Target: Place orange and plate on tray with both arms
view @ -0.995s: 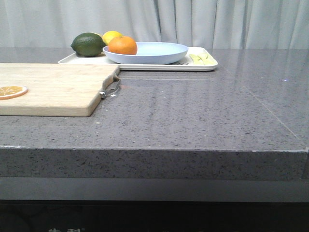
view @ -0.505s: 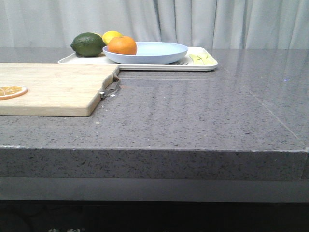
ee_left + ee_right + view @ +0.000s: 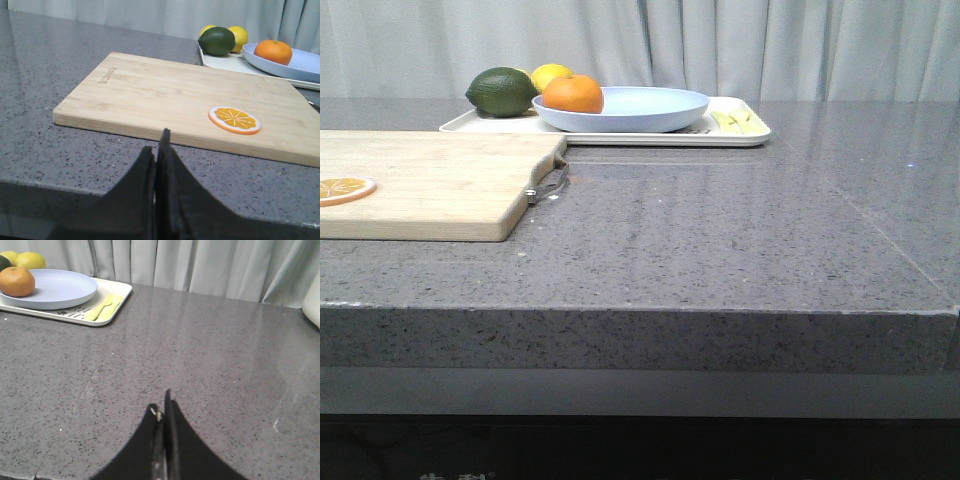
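The orange [image 3: 573, 94] lies in the pale lavender-blue plate [image 3: 640, 112], at its left side. The plate sits on the cream-white tray [image 3: 740, 136] at the far side of the grey counter. Both also show in the left wrist view, orange [image 3: 273, 51] in plate [image 3: 305, 64], and in the right wrist view, orange [image 3: 16, 281] in plate [image 3: 62, 289] on tray [image 3: 120, 294]. My left gripper [image 3: 156, 145] is shut and empty, low over the counter's near edge, short of the cutting board. My right gripper [image 3: 163, 405] is shut and empty over bare counter. Neither gripper shows in the front view.
A dark green fruit [image 3: 502, 91] and a yellow lemon [image 3: 551, 75] sit on the tray's left end. A pale yellow utensil [image 3: 102, 307] lies on its right end. A wooden cutting board [image 3: 440, 180] with a metal handle holds a dried orange slice [image 3: 234, 119]. A white object [image 3: 311, 302] stands far right.
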Robot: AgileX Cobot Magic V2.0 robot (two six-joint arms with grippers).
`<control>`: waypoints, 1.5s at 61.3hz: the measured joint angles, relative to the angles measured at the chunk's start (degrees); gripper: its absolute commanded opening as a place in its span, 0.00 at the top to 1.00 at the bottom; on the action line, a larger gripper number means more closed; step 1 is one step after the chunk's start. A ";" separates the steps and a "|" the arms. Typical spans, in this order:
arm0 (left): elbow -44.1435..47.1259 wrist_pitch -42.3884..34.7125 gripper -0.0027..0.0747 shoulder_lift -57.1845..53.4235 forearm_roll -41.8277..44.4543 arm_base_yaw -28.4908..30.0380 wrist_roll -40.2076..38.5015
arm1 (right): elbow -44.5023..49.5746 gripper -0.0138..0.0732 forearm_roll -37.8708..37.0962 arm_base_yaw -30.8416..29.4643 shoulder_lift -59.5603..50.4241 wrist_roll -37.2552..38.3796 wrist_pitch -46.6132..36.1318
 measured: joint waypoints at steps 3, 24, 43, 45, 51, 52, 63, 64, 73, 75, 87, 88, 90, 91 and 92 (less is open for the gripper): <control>0.00 0.00 0.99 0.00 0.00 0.00 0.00 | 0.00 0.91 0.00 0.00 0.00 0.00 0.00; 0.00 0.00 0.99 0.00 0.00 0.00 0.00 | 0.00 0.91 0.00 0.00 0.00 0.00 0.00; 0.00 0.00 0.99 0.00 0.00 0.00 0.00 | 1.13 0.91 0.00 0.00 0.00 0.00 -2.30; 0.00 0.00 0.99 0.00 0.00 0.00 0.00 | 1.82 0.91 0.00 0.00 -0.12 0.00 -3.74; 0.00 0.00 0.99 0.00 0.00 0.00 0.00 | 6.16 0.91 0.00 0.00 -1.13 0.00 -10.77; 0.00 0.00 0.99 0.00 0.00 0.00 0.00 | 6.97 0.91 0.00 0.00 -1.26 0.00 -11.76; 0.00 0.00 0.99 0.00 0.00 0.00 0.00 | 18.11 0.91 0.02 0.00 -5.24 0.00 -18.86; 0.00 0.00 0.99 0.00 0.00 0.00 0.00 | 18.76 0.91 0.13 0.00 -5.55 0.00 -18.97; 0.00 0.00 0.99 0.00 0.00 0.00 0.00 | 23.24 0.91 2.15 0.00 -7.85 0.00 -19.35; 0.00 0.00 0.99 0.00 0.00 0.00 0.00 | 23.54 0.91 2.76 0.00 -7.96 0.00 -19.35; 0.00 0.00 0.99 0.00 0.00 0.00 0.00 | 23.78 0.91 4.57 0.00 -8.06 0.00 -17.82; 0.00 0.00 0.99 0.00 0.00 0.00 0.00 | 23.78 0.91 4.57 0.00 -8.06 0.00 -17.71; 0.00 0.00 0.99 0.00 0.00 0.00 0.00 | 23.78 0.91 4.57 0.00 -8.06 0.00 -17.45; 0.00 0.00 0.99 0.00 0.00 0.00 0.00 | 23.78 0.91 4.61 0.00 -8.06 0.00 -17.34; 0.00 0.00 0.99 0.00 0.00 0.00 0.00 | 23.78 0.91 4.61 0.00 -8.06 0.00 -17.20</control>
